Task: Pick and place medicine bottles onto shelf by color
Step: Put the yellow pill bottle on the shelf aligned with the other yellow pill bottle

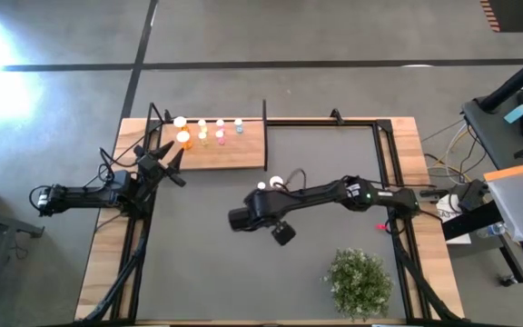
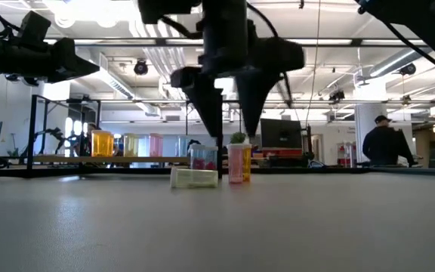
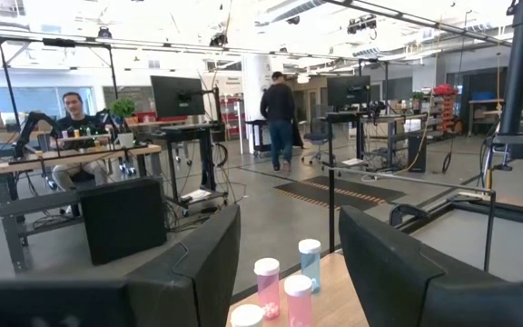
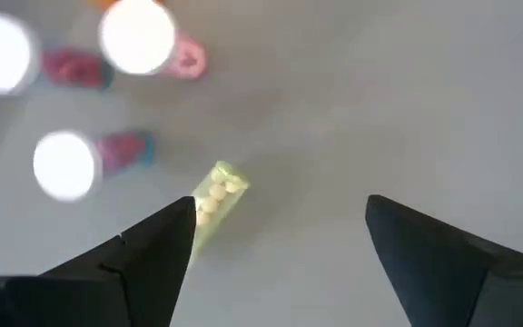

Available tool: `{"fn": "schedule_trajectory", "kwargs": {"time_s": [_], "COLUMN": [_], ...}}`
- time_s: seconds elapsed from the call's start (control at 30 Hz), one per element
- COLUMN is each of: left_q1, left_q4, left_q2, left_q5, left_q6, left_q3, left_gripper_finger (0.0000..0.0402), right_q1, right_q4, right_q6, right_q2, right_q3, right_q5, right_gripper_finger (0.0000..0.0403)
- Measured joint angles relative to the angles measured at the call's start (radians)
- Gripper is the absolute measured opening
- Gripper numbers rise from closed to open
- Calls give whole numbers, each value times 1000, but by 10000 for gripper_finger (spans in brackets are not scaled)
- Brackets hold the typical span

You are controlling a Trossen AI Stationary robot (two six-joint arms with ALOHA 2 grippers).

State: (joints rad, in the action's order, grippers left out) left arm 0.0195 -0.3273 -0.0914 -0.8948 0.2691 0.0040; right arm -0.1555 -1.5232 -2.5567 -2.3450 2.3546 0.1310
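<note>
- Grey counter mat [image 2: 217, 227] fills the low view's foreground, bare up to a small cluster of bottles.
- Lying on its side at the front of that cluster is a yellow-green bottle [image 2: 194, 178]; the right wrist view shows it just beside one of the gripper's own dark fingers [image 4: 143, 263], apart from it, resting on the mat.
- Just behind it stand a blue bottle [image 2: 203, 158] and a pink bottle [image 2: 236, 162], both upright, with an orange bottle partly hidden close behind the pink one.
- Right gripper [image 2: 231, 125] hangs directly above this cluster with its jaws spread wide and nothing between them; from above, it sits mid-counter [image 1: 263, 195], near two white caps.
- Green bushy plant [image 1: 360, 282] stands on the counter's near right corner, well apart from the bottles.
- Farther back, the shelf [image 1: 234, 154] lies at the counter's far left, a black post at its corner.
- On the shelf stand sorted bottles [image 1: 209, 133]: orange, yellow, pink and blue.
- Left gripper [image 1: 165, 161] waits at the shelf's left edge, its jaws set narrow and holding nothing; its wrist view looks past pink and blue shelf bottles [image 3: 284, 283].
- Beyond the counter, a person [image 3: 278, 107] stands in the room and another sits at a desk.
</note>
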Motion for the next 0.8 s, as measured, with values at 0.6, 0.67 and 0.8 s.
{"fn": "schedule_trajectory", "kwargs": {"time_s": [0.6,0.67,0.8], "left_q1": [0,0,0], "left_q4": [0,0,0], "left_q2": [0,0,0], "left_q5": [0,0,0], "left_q6": [0,0,0], "left_q3": [0,0,0], "left_gripper_finger": [173,173,173], "right_q1": [-11,-10,-6], "right_q4": [92,108,110], "right_q6": [1784,1903,2109], "right_q2": [2,2,2], "right_q3": [0,0,0], "right_q5": [75,75,77], "right_gripper_finger": [291,290,290]}}
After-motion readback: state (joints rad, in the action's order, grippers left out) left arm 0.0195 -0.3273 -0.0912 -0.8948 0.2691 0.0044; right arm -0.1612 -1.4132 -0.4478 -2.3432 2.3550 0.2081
